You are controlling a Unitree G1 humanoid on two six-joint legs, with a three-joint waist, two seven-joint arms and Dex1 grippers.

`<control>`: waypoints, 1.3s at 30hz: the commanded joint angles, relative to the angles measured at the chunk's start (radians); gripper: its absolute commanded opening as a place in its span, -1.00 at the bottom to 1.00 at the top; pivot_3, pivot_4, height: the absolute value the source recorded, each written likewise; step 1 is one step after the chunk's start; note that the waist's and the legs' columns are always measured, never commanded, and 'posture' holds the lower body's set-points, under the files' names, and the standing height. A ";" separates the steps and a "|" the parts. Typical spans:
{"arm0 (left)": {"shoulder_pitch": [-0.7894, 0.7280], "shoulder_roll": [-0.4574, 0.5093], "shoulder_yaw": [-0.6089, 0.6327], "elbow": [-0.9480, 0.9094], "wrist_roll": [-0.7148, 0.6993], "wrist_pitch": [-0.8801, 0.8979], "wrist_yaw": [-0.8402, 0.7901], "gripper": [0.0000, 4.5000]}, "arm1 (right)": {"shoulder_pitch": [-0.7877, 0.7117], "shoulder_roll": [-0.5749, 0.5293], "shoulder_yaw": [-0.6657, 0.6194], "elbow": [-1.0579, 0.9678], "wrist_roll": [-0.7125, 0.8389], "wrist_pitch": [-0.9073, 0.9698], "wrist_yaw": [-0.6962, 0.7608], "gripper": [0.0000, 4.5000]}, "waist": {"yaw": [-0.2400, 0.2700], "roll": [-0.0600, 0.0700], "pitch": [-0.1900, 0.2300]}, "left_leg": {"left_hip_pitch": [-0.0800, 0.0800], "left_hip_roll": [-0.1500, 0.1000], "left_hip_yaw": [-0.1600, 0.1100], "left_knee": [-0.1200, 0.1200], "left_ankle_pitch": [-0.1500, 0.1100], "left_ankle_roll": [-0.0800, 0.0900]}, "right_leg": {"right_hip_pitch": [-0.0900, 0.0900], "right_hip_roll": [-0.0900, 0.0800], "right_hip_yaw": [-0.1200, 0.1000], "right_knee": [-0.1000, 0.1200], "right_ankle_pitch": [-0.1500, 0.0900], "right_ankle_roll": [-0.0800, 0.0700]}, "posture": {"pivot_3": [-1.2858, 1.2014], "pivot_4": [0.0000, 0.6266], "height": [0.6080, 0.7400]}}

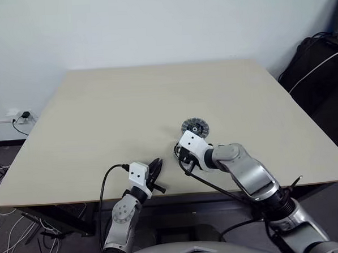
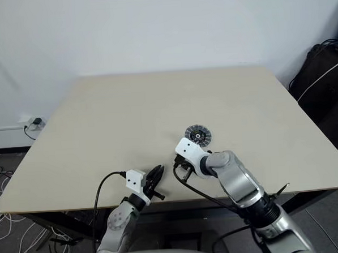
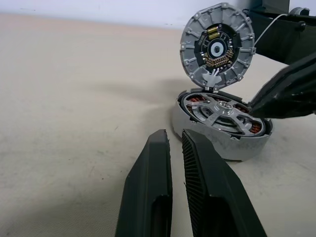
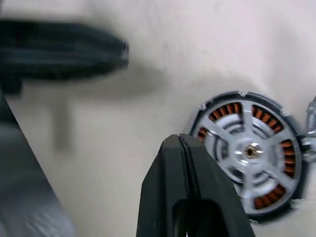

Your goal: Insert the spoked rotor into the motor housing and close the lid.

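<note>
- Left wrist view: the spoked rotor (image 3: 223, 112) already sits flat inside the motor housing (image 3: 220, 138), so the step in hand looks like closing the lid (image 3: 217, 47).
- The lid stands up on its edge at the far side of the housing, joined to it by a small hinge, with its inside face towards us.
- The housing rests on the worktop (image 1: 128, 111), near the front edge and a bit to the right of the middle.
- To do this well, I think a pincer should push the top of the lid gently from behind so it tips down over the rotor, then press it flat.
- Push slowly, or the light housing may slide.
- The right pincer (image 4: 181, 143) has its fingers together, holds nothing, and hovers just beside the housing rim.
- The left pincer (image 3: 175, 143) also has its fingers together, empty, pointing at the housing from a little way off.
- The rotor is shiny silver metal with flat spokes and orange copper coils underneath.
- The lid is round and grey, with bumps around the rim.
- The worktop is smooth and pale tan.
</note>
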 commanded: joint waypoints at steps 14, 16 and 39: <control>-0.005 -0.016 0.011 -0.009 -0.008 0.004 0.006 -0.78 | -0.202 -0.168 0.219 0.222 -0.172 -0.353 0.221 -0.14 | 0.003 -0.001 0.000 | 0.000 0.001 -0.001 0.000 0.001 0.001 | 0.001 0.000 -0.001 0.000 0.000 0.000 | 0.03 -1.00 1.00; -0.005 -0.017 0.012 -0.009 -0.009 0.004 0.008 -0.78 | -0.208 -0.158 0.219 0.243 -0.183 -0.367 0.227 -0.14 | 0.004 -0.001 0.000 | 0.000 0.000 -0.001 0.000 0.001 0.001 | 0.001 0.000 -0.001 0.000 0.001 -0.002 | 0.03 -1.00 1.00; 0.007 -0.033 0.013 -0.015 -0.012 -0.004 0.027 -0.78 | -0.213 -0.082 0.200 0.388 -0.259 -0.401 0.270 -0.96 | 0.002 -0.004 -0.003 | 0.003 0.001 -0.001 0.000 0.003 -0.005 | 0.004 0.000 -0.002 0.002 0.003 0.000 | 0.03 -1.00 1.00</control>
